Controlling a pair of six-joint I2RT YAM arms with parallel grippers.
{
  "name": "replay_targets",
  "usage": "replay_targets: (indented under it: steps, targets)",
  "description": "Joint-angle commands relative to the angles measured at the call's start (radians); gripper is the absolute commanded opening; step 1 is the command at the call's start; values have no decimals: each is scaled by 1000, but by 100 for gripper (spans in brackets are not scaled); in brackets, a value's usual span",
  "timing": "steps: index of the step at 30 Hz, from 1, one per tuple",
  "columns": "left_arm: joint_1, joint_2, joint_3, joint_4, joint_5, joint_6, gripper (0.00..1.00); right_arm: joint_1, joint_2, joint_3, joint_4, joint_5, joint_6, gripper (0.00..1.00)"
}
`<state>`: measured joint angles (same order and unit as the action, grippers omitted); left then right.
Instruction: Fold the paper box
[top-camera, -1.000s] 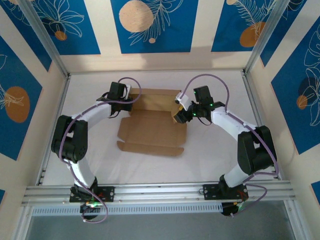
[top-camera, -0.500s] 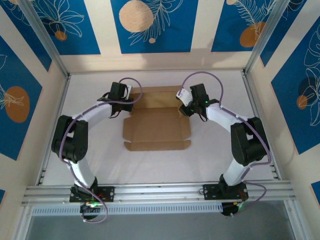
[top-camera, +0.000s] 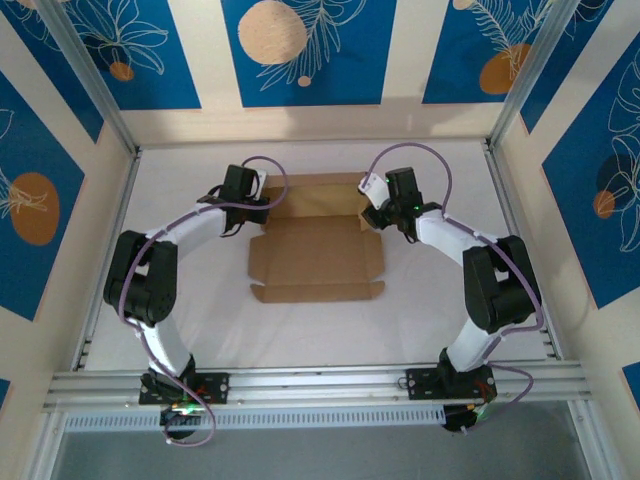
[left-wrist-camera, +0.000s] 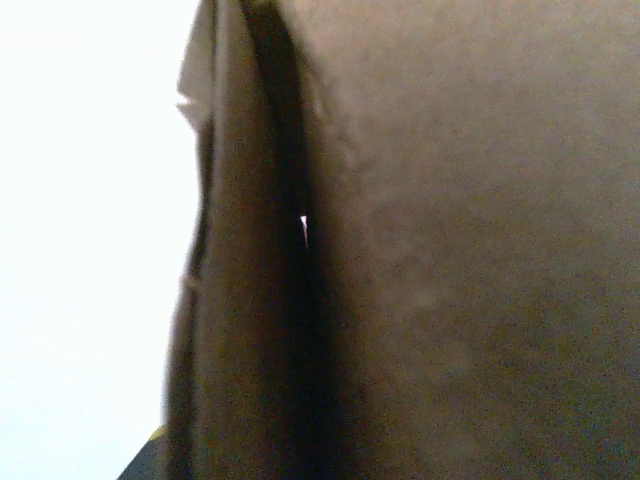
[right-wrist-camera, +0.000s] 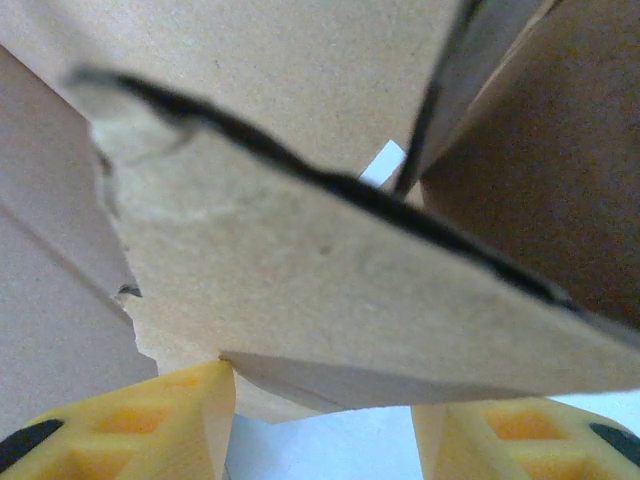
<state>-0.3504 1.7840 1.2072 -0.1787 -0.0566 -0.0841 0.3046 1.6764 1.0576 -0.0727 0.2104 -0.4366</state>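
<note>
The paper box (top-camera: 315, 248) has swung square on the middle of the table (top-camera: 300, 335). The right gripper (right-wrist-camera: 320, 400) has gone to its far-right corner, jaws apart, a flap across their tips. Blurred cardboard hides the fingers of the left gripper (top-camera: 257, 204), closed at the far-left flap.

Box (top-camera: 315, 252) lies mid-worktop (top-camera: 300, 330), btwn the two arms. Main panel lies flat. Rear panel is behind it, twd the far side, and a narrow flap runs along the near edge, in front. Left claw (top-camera: 262, 200) is at box's far-left corner, right claw (top-camera: 367, 212) at far-right corner, opp. each other across the rear panel. Right wrist view: flap edge just above & btwn the fingers (right-wrist-camera: 150, 420), worktop below. Left wrist view: box panel close up, worktop to its left.
</note>
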Motion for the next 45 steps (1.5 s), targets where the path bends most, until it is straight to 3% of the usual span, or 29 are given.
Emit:
replay_targets:
  steps: [1,11,23,28,32,36,39,45]
  targets:
    - [-12,4,9,-4,5,27,0,-14,-32,-13,35,-6,7,51]
    - [-13,5,10,-5,3,23,0,-38,-45,-62,67,1,41,49]
    - [-13,20,21,-13,-9,7,0,-82,-221,-173,38,-400,117,54]
    - [-12,22,23,-13,-14,10,0,-106,-378,-353,196,-472,118,52]
    - [-12,17,20,-8,-14,21,0,-146,-448,-408,214,-409,80,53]
    - [-12,15,19,-2,-12,29,0,-247,-467,-413,265,-347,136,51]
    - [-12,15,18,-4,-14,32,0,-336,-473,-418,323,-412,205,52]
    - [-12,17,19,-3,-1,26,0,-350,-314,-298,194,-421,141,50]
